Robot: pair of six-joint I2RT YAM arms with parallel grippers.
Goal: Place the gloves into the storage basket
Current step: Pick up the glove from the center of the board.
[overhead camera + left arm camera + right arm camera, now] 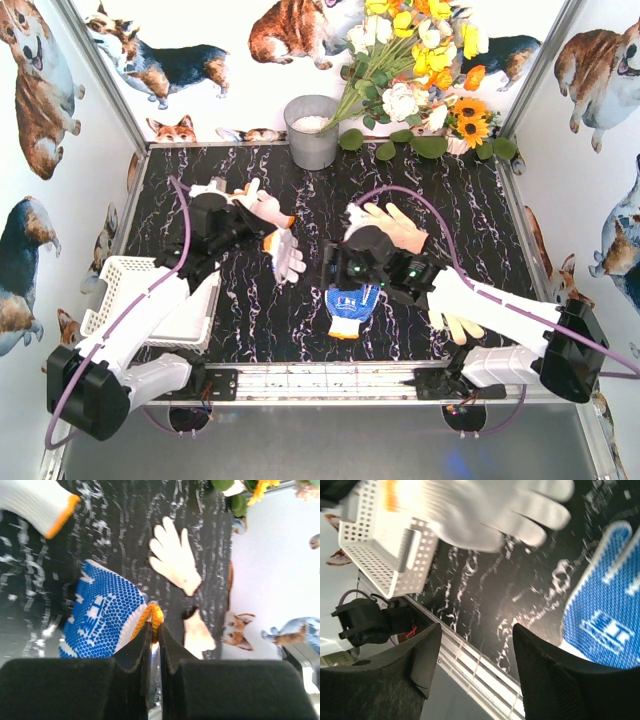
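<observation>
Left hand (pixel 154 630) pinches a white glove (pixel 288 255) by its cuff; the basket (pixel 120 272) waits at the near-left corner of the surface (pixel 450 200). Right hand (pixel 475 636) spread, empty.

You're looking at a black table (pixel 490 220) veined with white marbling. The storage basket (pixel 115 275) is plain white, its sides a lattice of small holes. The white glove (pixel 287 257) has an orange cuff. The blue glove (pixel 352 305) is white with a blue dotted palm and a yellow cuff, and the cream glove (pixel 402 228) is plain. The bucket (pixel 312 138) is grey, the flowers (pixel 415 45) yellow, white and orange, and the walls (pixel 590 180) white with tan corgis.
</observation>
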